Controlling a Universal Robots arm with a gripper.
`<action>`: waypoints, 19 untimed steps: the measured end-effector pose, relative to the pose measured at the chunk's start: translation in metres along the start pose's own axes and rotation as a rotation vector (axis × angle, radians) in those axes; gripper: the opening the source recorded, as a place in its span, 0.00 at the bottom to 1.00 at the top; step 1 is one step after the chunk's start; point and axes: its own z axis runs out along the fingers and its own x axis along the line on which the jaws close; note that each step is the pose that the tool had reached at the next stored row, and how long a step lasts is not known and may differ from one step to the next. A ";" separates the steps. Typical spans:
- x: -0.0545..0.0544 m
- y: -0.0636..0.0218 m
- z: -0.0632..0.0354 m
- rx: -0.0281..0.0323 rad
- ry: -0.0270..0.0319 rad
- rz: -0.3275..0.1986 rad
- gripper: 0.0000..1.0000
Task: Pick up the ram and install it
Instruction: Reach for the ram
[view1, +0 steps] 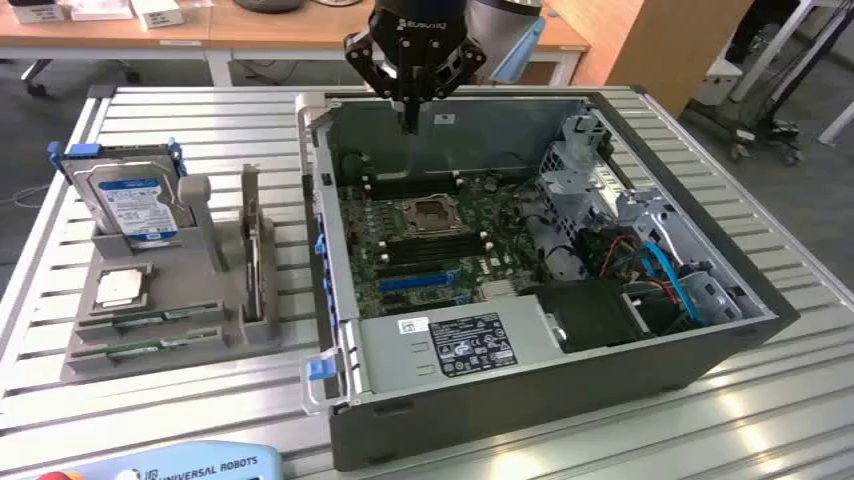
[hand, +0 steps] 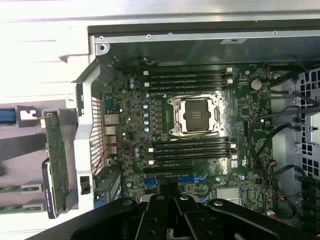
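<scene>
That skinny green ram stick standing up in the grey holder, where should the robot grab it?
I'd pinch the ram near the middle of its top edge, coming straight down from above, one finger on each flat face. It stands on edge in the grey holder, so its lower part sits in the slot and the top is free.

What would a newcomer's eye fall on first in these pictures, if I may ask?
The open computer case in the middle of the slatted table, its green motherboard bare with an empty processor socket. Above its far wall hangs the black claw, shut. On the exterior view's left a grey holder carries an upright hard drive and two ram sticks standing on edge.
</scene>
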 end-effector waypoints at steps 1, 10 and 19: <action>0.000 0.0000 0.0000 0.0000 0.0000 0.000 0.10; 0.000 0.0000 0.0000 -0.0001 0.0000 0.000 0.10; 0.006 -0.0005 0.0000 -0.0001 0.0000 0.000 0.10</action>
